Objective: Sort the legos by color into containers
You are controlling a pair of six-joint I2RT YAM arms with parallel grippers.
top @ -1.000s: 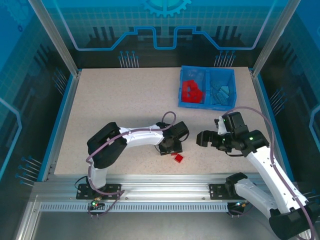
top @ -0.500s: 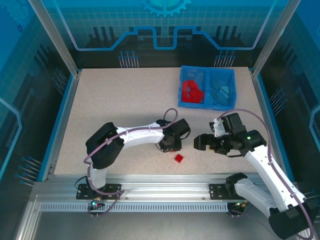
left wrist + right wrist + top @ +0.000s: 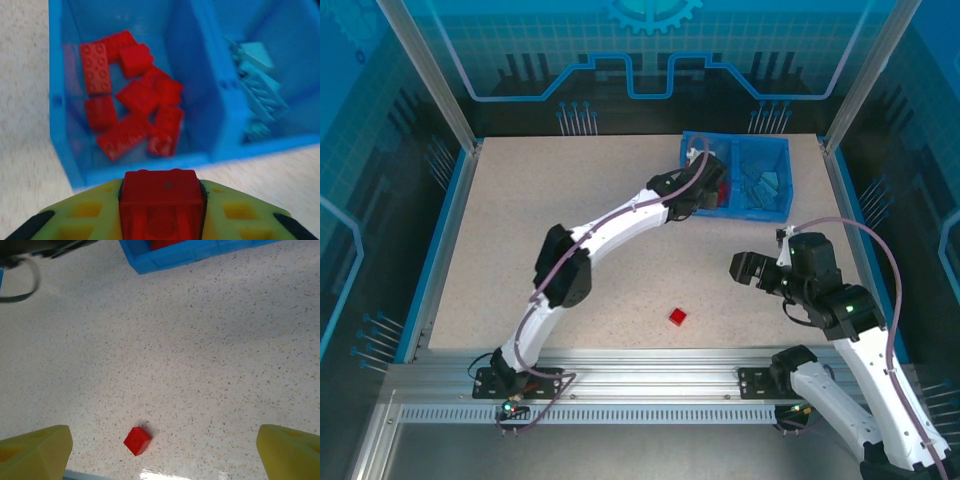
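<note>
left tool clamps red lego, probably just short of red compartment for dropping; right tool wide.

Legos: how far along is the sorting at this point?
Done: red bricks lie in the left compartment, light blue bricks in the right compartment. In hand: the left gripper holds a red brick at the bin. Left: one loose red brick on the table, near the open right gripper.

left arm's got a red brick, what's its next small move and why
Probably ease the left gripper forward and open its fingers: the small red plastic brick it holds hangs just short of the blue plastic bin's left compartment, where other red bricks lie.
</note>
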